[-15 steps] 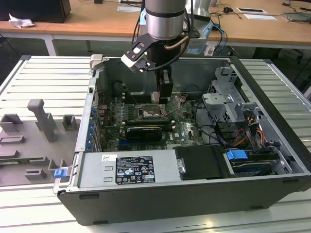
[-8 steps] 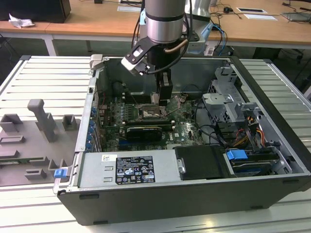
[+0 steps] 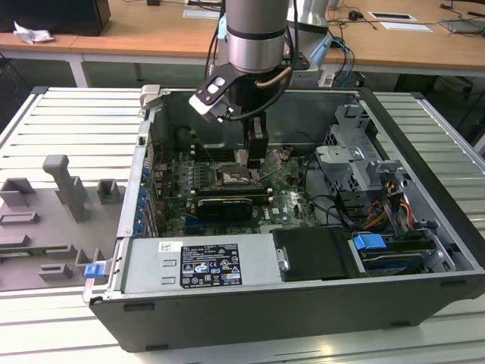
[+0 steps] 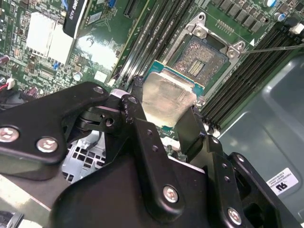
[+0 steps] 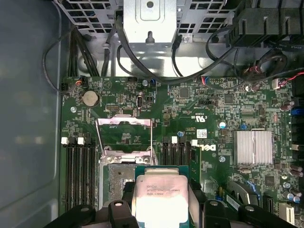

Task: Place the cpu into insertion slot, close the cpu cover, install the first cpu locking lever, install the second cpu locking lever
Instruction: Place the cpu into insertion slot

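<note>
Wooden desks [image 3: 151, 34] stand behind a slatted grey table [image 3: 76, 117].

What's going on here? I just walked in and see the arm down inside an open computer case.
The arm's gripper is down inside the open computer case, its fingers shut on the cpu. It holds the chip just above the motherboard, partly over the insertion slot, which lies bare. The cpu cover stands swung open, so the chip is not seated and nothing is locked down yet.
</note>
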Controlling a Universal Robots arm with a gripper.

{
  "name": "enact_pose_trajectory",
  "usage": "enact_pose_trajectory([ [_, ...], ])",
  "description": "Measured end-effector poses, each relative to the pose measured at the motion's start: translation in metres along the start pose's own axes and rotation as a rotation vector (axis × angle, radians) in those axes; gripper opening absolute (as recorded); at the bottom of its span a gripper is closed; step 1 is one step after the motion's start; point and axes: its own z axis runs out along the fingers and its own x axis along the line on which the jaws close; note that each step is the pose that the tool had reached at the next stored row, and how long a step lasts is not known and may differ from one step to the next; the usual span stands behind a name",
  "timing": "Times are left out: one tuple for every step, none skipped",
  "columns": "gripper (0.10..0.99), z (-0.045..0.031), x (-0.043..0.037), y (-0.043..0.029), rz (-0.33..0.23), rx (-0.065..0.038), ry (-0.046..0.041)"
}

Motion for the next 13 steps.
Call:
enact_pose_trajectory([
  [0.529,0.0008,0.0,-0.0001,0.0,0.0,0.0],
  [0.529,0.0024,0.0,-0.0004,0.0,0.0,0.0],
  [0.529,0.0043,0.0,-0.001,0.0,0.0,0.0],
  [0.529,0.0053,0.0,-0.0013,0.0,0.0,0.0001],
  [0.529,0.0058,0.0,-0.0015,0.0,0.0,0.0],
  [0.529,0.0069,-0.0001,-0.0019,0.0,0.0,0.0001],
  [0.529,0.0073,-0.0001,-0.0021,0.0,0.0,0.0],
  [0.529,0.0078,-0.0001,-0.0025,0.0,0.0,0.0],
  [0.529,0.0084,-0.0001,-0.0027,0.0,0.0,0.0],
  [0.529,0.009,-0.0001,-0.0031,0.0,0.0,0.0001],
  [0.529,0.0097,0.0001,-0.0039,0.0,0.0,0.0],
  [0.529,0.0101,0.0001,-0.0042,0.0,0.0,0.0],
  [0.529,0.0128,0.0009,-0.0058,0.0,0.0,0.0],
])
